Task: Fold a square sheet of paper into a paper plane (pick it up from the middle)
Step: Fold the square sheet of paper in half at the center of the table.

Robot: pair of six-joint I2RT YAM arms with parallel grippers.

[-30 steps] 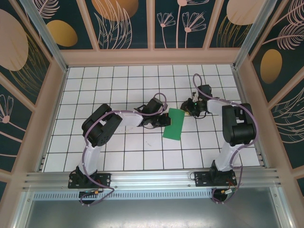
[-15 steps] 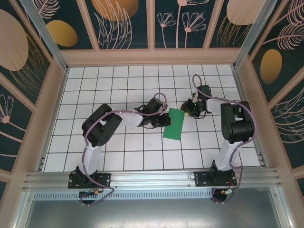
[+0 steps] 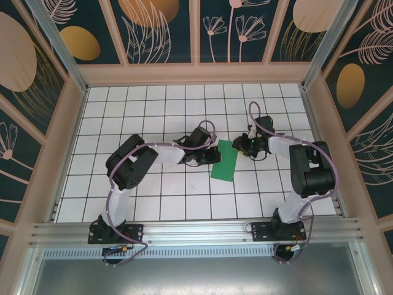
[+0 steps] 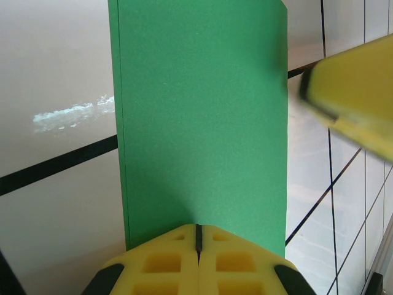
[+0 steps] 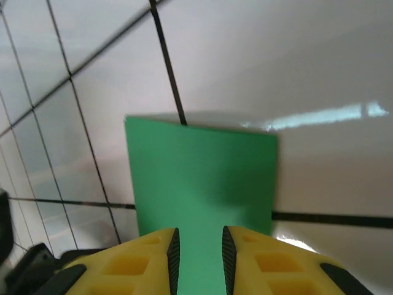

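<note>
Square sheet of paper [image 3: 224, 160] lay folded on tiled table [image 3: 153, 196]. Left gripper [image 4: 198, 230] clenched at its edge; right gripper [image 5: 199, 246] parted opposite.

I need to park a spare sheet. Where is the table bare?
Bare: the tile rows along the back wall, the strip left of the left arm, and the near rows in front of the paper. Crowded: the middle, where the left gripper and right gripper meet at the paper.
</note>
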